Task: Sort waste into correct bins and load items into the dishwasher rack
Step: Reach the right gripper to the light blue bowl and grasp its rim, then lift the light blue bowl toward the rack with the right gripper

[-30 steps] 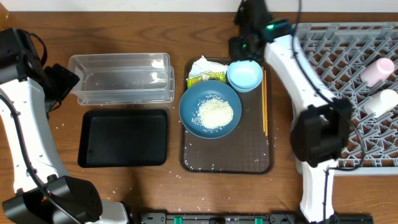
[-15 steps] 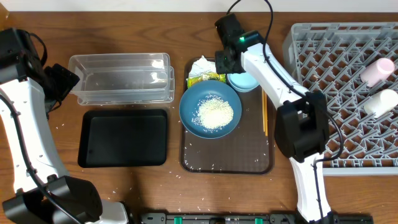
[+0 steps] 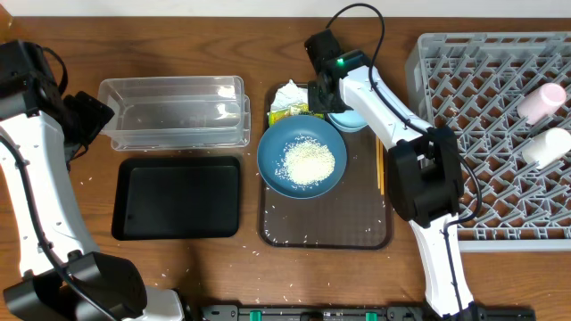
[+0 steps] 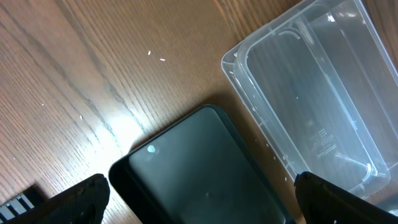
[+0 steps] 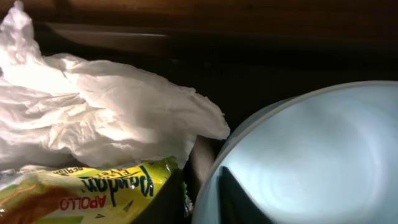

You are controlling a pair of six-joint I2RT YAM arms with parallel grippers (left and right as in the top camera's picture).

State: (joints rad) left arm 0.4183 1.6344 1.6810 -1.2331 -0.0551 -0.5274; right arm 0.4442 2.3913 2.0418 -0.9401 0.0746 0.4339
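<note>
Right hand (image 5: 214,180), lower centre in wrist view, narrowed on small bowl (image 5: 311,155) rim, one finger each side. At left, napkin (image 5: 93,112) above wrapper (image 5: 81,186) reading "APOLLO", "Pandan". Left hand (image 4: 205,202) wide above black tray (image 4: 186,180), tub (image 4: 311,93) at upper right.

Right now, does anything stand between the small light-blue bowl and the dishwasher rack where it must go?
Nothing tall does. Only the chopsticks lie flat on the brown tray between the small light-blue bowl and the dishwasher rack. The pink cup and white cup sit at the rack's far side.
</note>
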